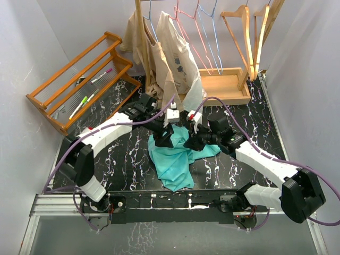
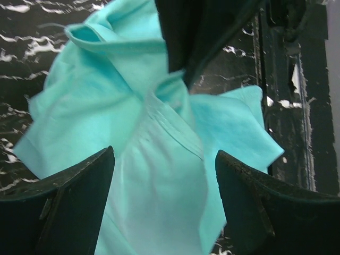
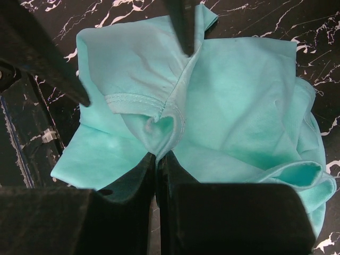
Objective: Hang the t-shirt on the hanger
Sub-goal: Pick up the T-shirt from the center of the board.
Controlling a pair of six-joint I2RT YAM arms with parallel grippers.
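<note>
Top external view: shows the t-shirt (image 1: 172, 159) crumpled in a heap on the black marbled table (image 1: 125, 164), towards the front edge, with the left gripper (image 1: 165, 139) and right gripper (image 1: 190, 143) meeting over its far rim; does not resolve the finger posture of either. Left wrist view: supplies that detail for the left side, with the two fingers (image 2: 74, 204) spread wide and teal cloth lying below the gap between them; also catches a dark finger of the right gripper reaching in from the top onto a raised ridge of fabric. Right wrist view: shows the right fingers (image 3: 122, 212) pressed together and pinching a small fold at a stitched hem, the cloth drawn into a peak there. Visible only from above: the hanger (image 1: 247, 42), hanging at the back right beside pink and blue wire hangers (image 1: 197, 37), well apart from the t-shirt; beige shirts (image 1: 170, 53) hanging just left of these. Containers, likewise seen only from above: a shallow wooden tray (image 1: 223, 87) under the hangers, with a beige hem falling across its left end; a slatted wooden rack (image 1: 69, 66) at the back left, holding several markers (image 1: 101, 76).
</note>
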